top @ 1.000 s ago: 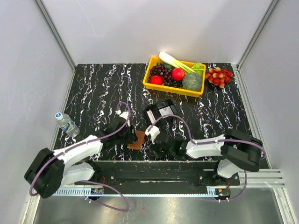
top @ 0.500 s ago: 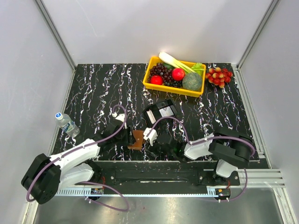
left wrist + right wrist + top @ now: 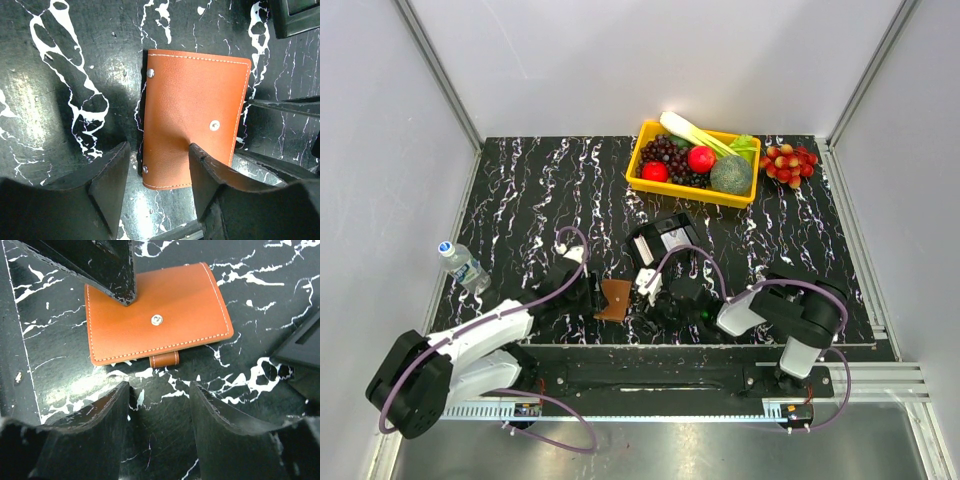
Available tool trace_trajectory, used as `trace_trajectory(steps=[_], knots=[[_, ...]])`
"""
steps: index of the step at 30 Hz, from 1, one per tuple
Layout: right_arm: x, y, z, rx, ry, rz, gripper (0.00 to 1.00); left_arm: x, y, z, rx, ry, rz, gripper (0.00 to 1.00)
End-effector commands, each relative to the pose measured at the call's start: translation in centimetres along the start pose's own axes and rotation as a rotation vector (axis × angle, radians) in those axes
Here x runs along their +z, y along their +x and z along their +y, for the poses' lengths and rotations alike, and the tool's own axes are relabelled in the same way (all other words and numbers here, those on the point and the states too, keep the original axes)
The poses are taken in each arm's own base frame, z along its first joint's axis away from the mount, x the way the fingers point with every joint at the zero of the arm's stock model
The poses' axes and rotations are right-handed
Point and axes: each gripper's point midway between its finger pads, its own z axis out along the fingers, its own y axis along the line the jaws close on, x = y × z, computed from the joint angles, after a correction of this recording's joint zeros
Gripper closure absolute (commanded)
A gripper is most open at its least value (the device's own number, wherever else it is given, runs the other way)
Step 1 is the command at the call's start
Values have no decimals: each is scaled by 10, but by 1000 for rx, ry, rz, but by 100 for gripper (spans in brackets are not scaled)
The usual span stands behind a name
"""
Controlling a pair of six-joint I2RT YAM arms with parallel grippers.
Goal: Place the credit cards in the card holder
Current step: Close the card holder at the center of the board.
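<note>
The card holder [image 3: 613, 298] is a brown leather wallet, folded shut and lying flat near the table's front edge. It shows in the left wrist view [image 3: 195, 90] and in the right wrist view [image 3: 155, 315], with its snap tab [image 3: 164, 359] toward my right gripper. My left gripper [image 3: 595, 297] [image 3: 157, 150] is open over the wallet's near edge, and one fingertip [image 3: 197, 152] rests on the cover. My right gripper [image 3: 645, 300] [image 3: 159, 390] is open and empty just short of the tab. No loose credit cards are in view.
A small black open-topped box [image 3: 665, 238] with something pale inside stands just behind the wallet; its corner shows in the left wrist view [image 3: 300, 15]. A yellow tray [image 3: 642, 140] of fruit and vegetables and a grape bunch [image 3: 790, 163] sit at the back. A water bottle [image 3: 463, 265] stands at the left edge.
The wallet, tilted up a second ago, now lies flat. My left gripper has shifted slightly to the left. My right arm's elbow has swung left, with its gripper staying by the wallet.
</note>
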Motion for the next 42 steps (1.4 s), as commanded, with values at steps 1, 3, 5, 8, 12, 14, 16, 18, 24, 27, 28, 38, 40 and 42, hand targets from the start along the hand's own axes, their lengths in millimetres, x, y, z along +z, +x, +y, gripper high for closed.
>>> trace_trajectory(steps=[1,3,5,8,12,14,16,18,24,27,28,38,40,42], knots=[[8,-10,7,-96,-81,-92,43,-1,-8,0,-15,7,-42,46],[11,-10,7,-105,-82,-118,43,-1,-9,1,-16,5,-43,45],[13,-12,6,-124,-78,-148,43,-1,-10,1,-19,5,-46,45],[12,-16,6,-155,-75,-205,43,-1,-10,3,-20,1,-48,45],[13,-8,7,-178,-90,-187,42,-2,-9,1,-18,18,-38,45],[16,-4,6,-192,-88,-180,42,-3,-10,0,-20,20,-40,45],[19,-1,5,-207,-87,-179,42,-2,-10,1,-21,20,-37,45],[20,-1,2,-221,-70,-183,42,-2,-9,2,-17,18,-34,45],[24,1,-5,-234,-40,-164,43,1,-6,4,-20,9,-14,45],[27,4,-4,-230,-53,-155,50,2,-6,4,-17,8,-8,46],[27,6,-4,-227,-54,-150,54,2,-6,3,-17,11,-9,46],[17,-5,-13,-211,15,-185,86,4,-6,2,-19,14,-2,46],[10,-10,-17,-206,45,-202,92,5,-7,3,-28,7,-3,46],[4,-17,-17,-204,72,-233,96,6,-6,5,-40,-9,-5,46]])
